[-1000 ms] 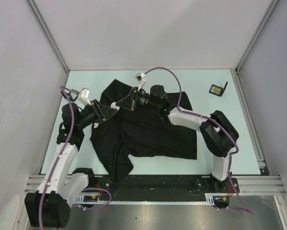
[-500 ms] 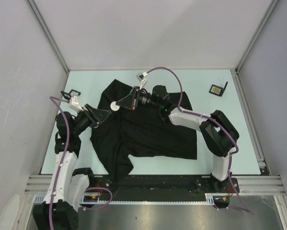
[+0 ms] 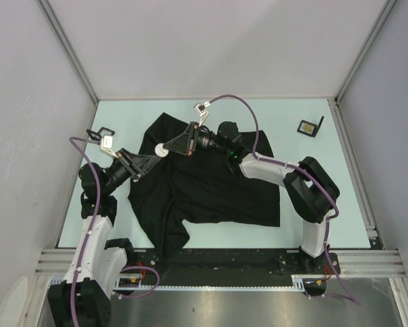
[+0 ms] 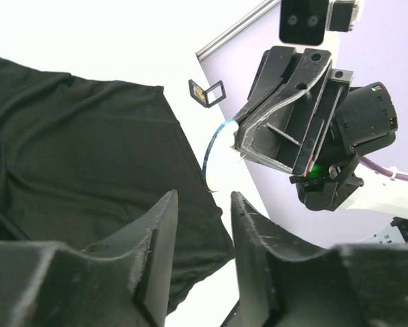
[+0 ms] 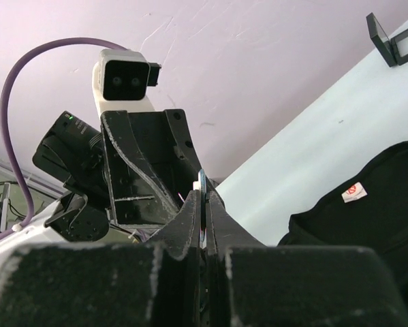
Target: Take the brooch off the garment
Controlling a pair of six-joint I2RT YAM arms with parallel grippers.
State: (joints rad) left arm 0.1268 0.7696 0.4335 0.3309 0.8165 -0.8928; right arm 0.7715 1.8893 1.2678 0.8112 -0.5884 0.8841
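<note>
My right gripper (image 3: 169, 148) pinches the round white brooch (image 3: 161, 150) by its edge, clear of the cloth, above the upper left part of the black T-shirt (image 3: 210, 194). My left gripper (image 3: 150, 161) hovers over the T-shirt's left edge, jaws spread and empty.

Noting left gripper (image 3: 151, 161) and right gripper (image 3: 167, 149) facing nearly tip to tip over the far-left part of the garment (image 3: 210, 194), crowding that spot. Seeing the right arm (image 3: 265, 167) stretching high across the cloth, barring passage there. Finding bare table (image 3: 312, 197) right of the cloth. Marking a black stand (image 3: 310, 127) occupying the far-right corner and a second stand (image 3: 103, 132) far left.
</note>
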